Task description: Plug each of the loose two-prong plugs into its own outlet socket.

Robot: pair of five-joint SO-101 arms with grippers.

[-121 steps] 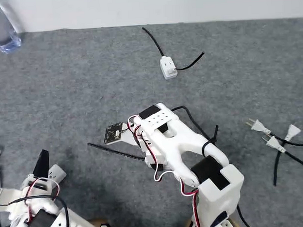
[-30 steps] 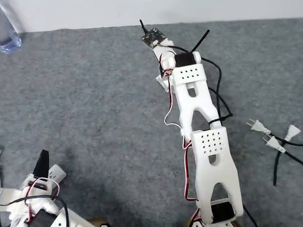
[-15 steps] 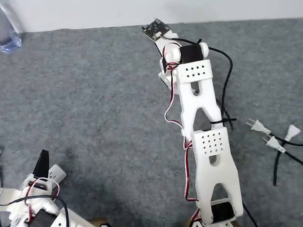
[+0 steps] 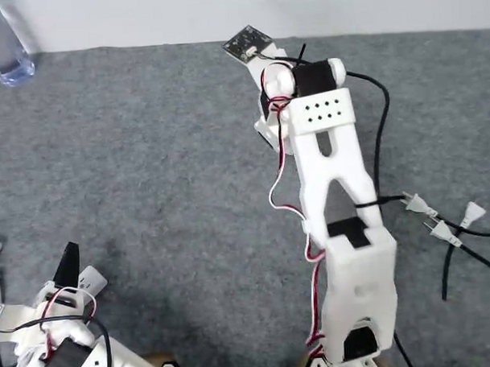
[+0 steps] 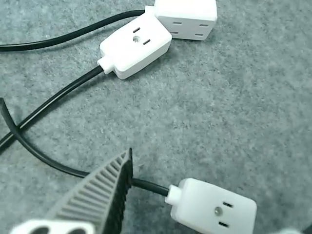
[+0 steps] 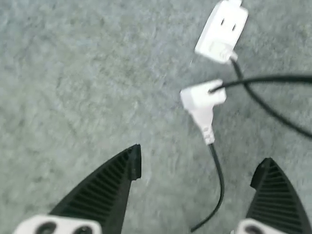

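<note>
While spread and empty at the counter's (image 4: pixel 147 155) twelve o'clock, the right claw (image 6: pixel 202 155) is rising away, having let go of the plug (image 6: pixel 201 103).

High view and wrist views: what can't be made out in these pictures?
High view: the right arm hides whatever lies beneath it.
Left wrist view: one socket is cut by the frame edge.
Right wrist view: the plug is blurred; prongs unclear.

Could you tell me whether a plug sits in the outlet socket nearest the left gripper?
No, the outlet socket shows its slots bare, with nothing inserted in them.
</note>
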